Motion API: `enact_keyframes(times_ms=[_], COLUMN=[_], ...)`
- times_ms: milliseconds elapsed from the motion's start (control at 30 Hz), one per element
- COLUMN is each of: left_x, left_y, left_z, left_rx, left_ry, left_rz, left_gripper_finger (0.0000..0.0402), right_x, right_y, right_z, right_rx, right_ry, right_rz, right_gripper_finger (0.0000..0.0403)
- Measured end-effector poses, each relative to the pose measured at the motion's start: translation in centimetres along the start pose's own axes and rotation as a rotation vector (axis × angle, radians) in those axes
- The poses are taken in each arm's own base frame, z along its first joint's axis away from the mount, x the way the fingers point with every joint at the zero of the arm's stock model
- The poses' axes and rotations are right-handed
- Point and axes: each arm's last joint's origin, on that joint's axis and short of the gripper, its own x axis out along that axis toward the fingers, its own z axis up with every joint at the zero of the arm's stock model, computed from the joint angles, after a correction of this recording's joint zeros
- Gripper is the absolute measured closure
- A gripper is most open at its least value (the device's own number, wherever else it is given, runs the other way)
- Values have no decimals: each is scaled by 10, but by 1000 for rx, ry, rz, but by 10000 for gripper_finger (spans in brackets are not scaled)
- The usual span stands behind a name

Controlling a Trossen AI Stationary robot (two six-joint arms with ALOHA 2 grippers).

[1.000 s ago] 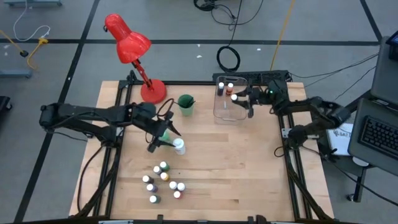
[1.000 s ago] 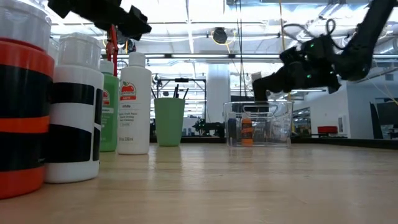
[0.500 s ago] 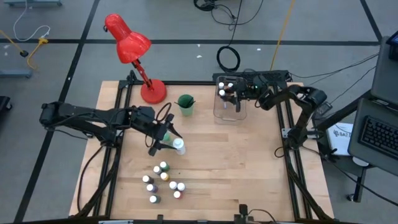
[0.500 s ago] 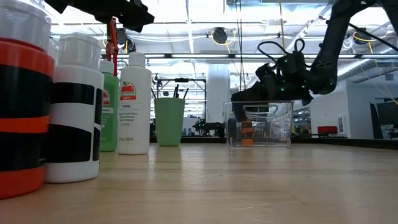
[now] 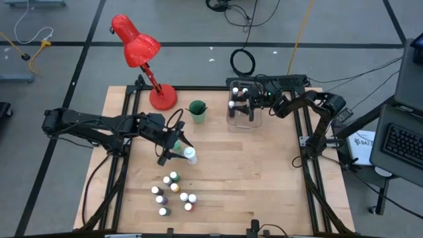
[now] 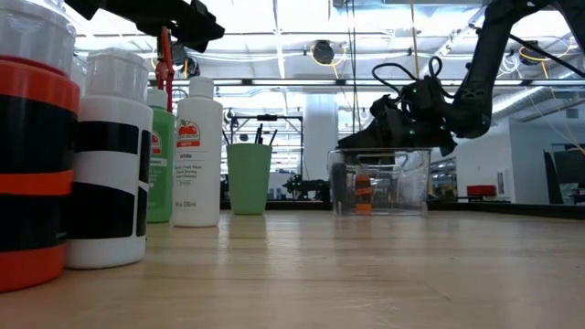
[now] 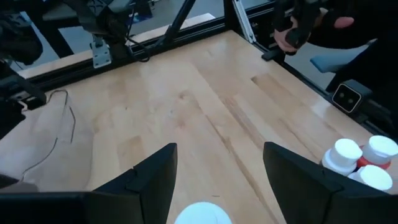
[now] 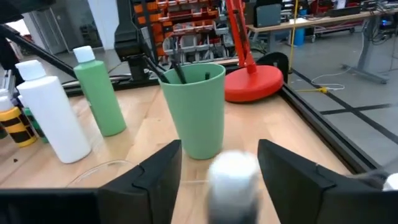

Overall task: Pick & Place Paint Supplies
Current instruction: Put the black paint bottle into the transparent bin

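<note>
One small bottle (image 8: 233, 177) has just dropped from the right gripper (image 5: 246, 106), jaws now spread, into the bin (image 5: 231, 119); left gripper (image 5: 173, 147) hovers spread over the white bottle (image 5: 190, 155), next to go

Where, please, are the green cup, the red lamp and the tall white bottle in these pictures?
Green cup (image 8: 199, 109), right wrist view, middle of its outer wall.
Red lamp (image 5: 135, 41), high view, on its shade.
Tall white bottle (image 6: 198, 155), low view, on its labelled body.
</note>
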Motion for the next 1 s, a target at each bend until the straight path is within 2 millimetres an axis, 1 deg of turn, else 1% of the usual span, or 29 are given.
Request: enact_keyframes(times_ms=[133, 267, 367, 467, 533, 567, 633, 700, 767, 833, 900, 933, 1000], left_x=[0, 0, 0, 0, 0, 0, 0, 1, 1, 2, 2, 3, 2], left_y=[0, 0, 1, 2, 2, 2, 1, -1, -3, -5, -9, -11, -15], left_z=[1, 2, 4, 4, 4, 4, 3, 2, 1, 0, -1, -2, -2], left_rx=[3, 20, 22, 1, -35, -55, -78, -79, -77, -69, -70, -78, -110], left_ry=[-4, -19, -32, -27, -25, -23, -14, -7, 13, 28, 44, 59, 131], left_rz=[0, 4, 26, 48, 50, 49, 42, 35, 23, 11, -4, -1, 26], left_gripper_finger=[163, 163, 163, 163, 163, 163, 163, 163, 163, 163, 163, 163, 163], right_x=[3, 2, -2, -9, -13, -14, -15, -17, -20, -27, -36, -41, -50], right_y=[1, 1, 3, 13, 29, 42, 74, 108, 143, 171, 189, 196, 204], right_z=[0, 4, 17, 37, 45, 47, 46, 39, 27, 10, -4, -10, -22], right_rx=[-4, -1, 48, 84, 107, 105, 65, -13, -121, -185, -224, -238, -248], right_ry=[1, -27, -67, -72, -45, -24, 15, 54, 89, 125, 132, 126, 121], right_rz=[-43, -48, -32, 71, 161, 213, 297, 336, 348, 339, 312, 302, 273], right_gripper_finger=[187, 189, 193, 201, 215, 228, 257, 291, 327, 363, 391, 397, 393])
